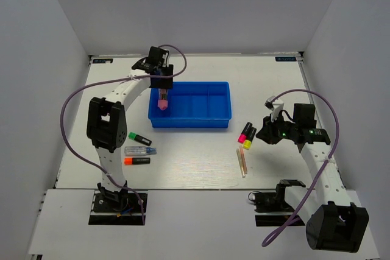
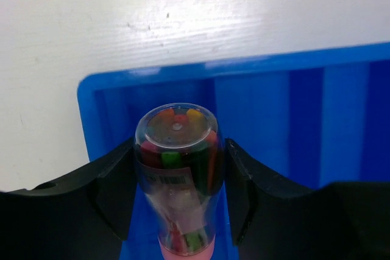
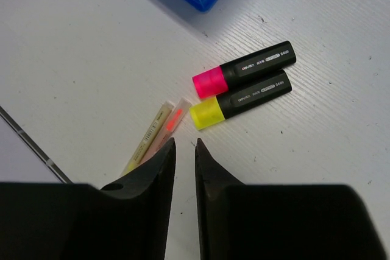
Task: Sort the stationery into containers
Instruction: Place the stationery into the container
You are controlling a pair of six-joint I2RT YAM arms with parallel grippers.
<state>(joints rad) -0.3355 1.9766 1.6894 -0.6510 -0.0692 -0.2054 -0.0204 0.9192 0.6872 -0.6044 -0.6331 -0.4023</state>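
The blue tray (image 1: 190,122) stands at mid-table. My left gripper (image 1: 163,91) is shut on the pink tube (image 1: 163,104) and holds it tilted over the tray's leftmost compartment. In the left wrist view the tube (image 2: 177,168) is clear with coloured pieces inside and a pink end, between both fingers (image 2: 113,193), above the tray (image 2: 274,68). My right gripper (image 1: 263,131) is empty, its jaws nearly together, well above the table near a pink-capped marker (image 3: 244,68), a yellow-capped marker (image 3: 241,100) and two thin pale sticks (image 3: 155,132).
A green-capped marker (image 1: 140,139), a clear bluish pen (image 1: 140,150) and an orange-capped marker (image 1: 137,161) lie left of the tray near the left arm. White walls enclose the table on three sides.
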